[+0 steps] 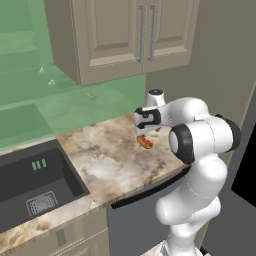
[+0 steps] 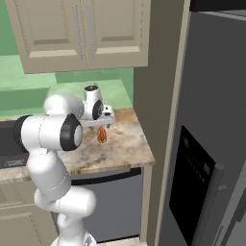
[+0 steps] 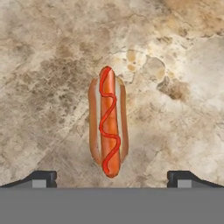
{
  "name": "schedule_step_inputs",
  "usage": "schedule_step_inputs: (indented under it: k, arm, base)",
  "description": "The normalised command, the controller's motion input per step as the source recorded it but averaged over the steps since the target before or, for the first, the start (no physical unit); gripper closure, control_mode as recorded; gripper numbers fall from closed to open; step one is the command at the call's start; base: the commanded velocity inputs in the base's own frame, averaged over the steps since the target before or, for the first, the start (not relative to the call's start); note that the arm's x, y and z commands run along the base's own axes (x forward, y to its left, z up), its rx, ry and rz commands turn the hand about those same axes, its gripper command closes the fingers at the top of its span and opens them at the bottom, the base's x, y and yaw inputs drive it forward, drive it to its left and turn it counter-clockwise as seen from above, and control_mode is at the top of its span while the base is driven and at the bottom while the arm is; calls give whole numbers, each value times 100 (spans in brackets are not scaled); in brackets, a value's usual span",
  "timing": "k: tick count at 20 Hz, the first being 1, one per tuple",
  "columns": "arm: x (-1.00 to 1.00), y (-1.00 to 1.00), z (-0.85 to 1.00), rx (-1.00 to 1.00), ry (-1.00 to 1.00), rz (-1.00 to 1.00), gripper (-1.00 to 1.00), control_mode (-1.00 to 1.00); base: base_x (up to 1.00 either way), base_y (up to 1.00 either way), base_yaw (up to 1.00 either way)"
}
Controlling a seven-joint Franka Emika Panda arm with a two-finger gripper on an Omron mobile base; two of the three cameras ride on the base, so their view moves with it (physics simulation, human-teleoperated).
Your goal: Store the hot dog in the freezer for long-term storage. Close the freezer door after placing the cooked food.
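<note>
Gripper (image 3: 112,178) open above hot dog (image 3: 108,120) lying mid-frame on the surface (image 3: 48,65), nothing grasped yet; freezer door (image 2: 211,158) at right looks shut, so everything's left.

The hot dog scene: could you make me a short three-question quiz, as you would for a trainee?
1. True or false: the hot dog is already clamped in the gripper.
2. What does the hot dog lie on? A) the sink B) the marble counter C) a freezer shelf
3. Fill in: the freezer door, with its black dispenser panel, is ____.

Key:
1. False. The gripper is open above it; in the hand view the fingertips stand wide to either side.
2. B.
3. Closed.
</note>
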Motion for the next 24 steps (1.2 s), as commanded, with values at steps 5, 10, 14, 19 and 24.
schedule_step_inputs:
  k: [5,10,14,19,24]
  arm:
    - [0,0,-20,0,2,0,-100,-100]
    - [0,0,-24,0,2,0,-100,-100]
    - [0,0,-23,0,4,0,-100,-100]
    - [6,0,-22,0,6,0,-100,-100]
    - [7,0,-22,0,5,0,-100,-100]
  base:
    - [0,0,0]
    - [0,0,0]
    - [0,0,0]
    - [0,0,0]
    - [0,0,0]
